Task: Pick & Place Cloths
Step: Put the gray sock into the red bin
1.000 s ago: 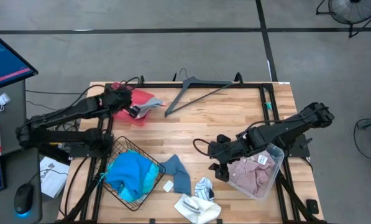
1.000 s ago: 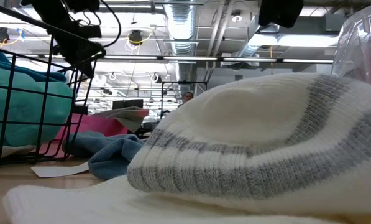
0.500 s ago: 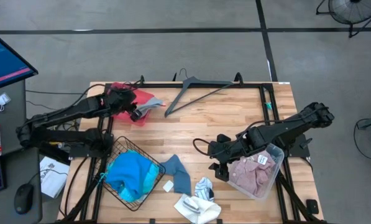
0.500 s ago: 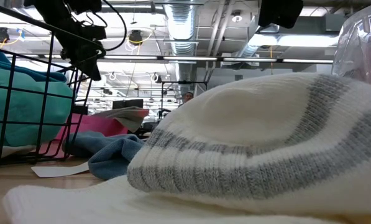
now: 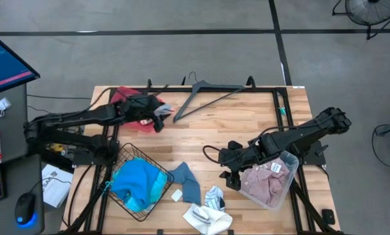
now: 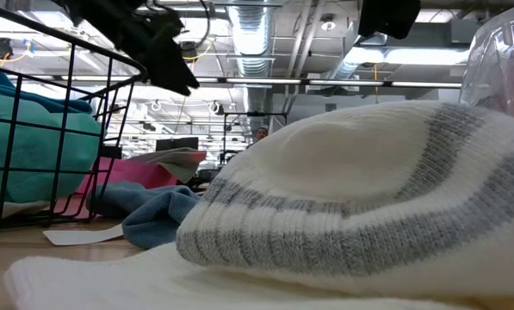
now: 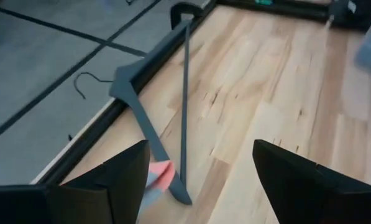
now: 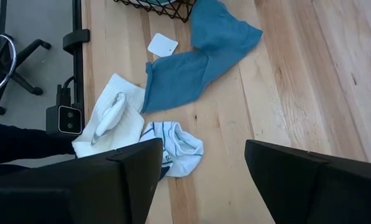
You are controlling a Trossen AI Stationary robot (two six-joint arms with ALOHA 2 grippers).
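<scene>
My left gripper (image 5: 159, 123) hangs open over the right corner of the red tray (image 5: 126, 98), nothing between its fingers (image 7: 201, 146). A small grey cloth (image 5: 162, 106) lies on that corner. A turquoise cloth (image 5: 137, 183) fills the wire basket (image 5: 157, 166). A blue-grey cloth (image 8: 197, 56), a white striped cloth (image 8: 180, 148) and a white ribbed sock (image 8: 110, 121) lie flat on the table near the front edge. My right gripper (image 5: 229, 175) hovers open beside them (image 8: 204, 143). A pink checked cloth (image 5: 266, 183) lies in a clear bin (image 5: 287, 171).
A grey hanger (image 5: 208, 91) lies along the table's far edge, its lower end close to my left gripper (image 7: 182, 124). A white tag (image 8: 162, 45) sits by the blue-grey cloth. The middle of the table (image 5: 227, 124) is bare wood.
My left gripper has moved from above the tray toward the table's right edge, and is now over the tray's right corner, and its fingers have spread apart. The grey cloth stays on the tray. My right arm has kept still.
</scene>
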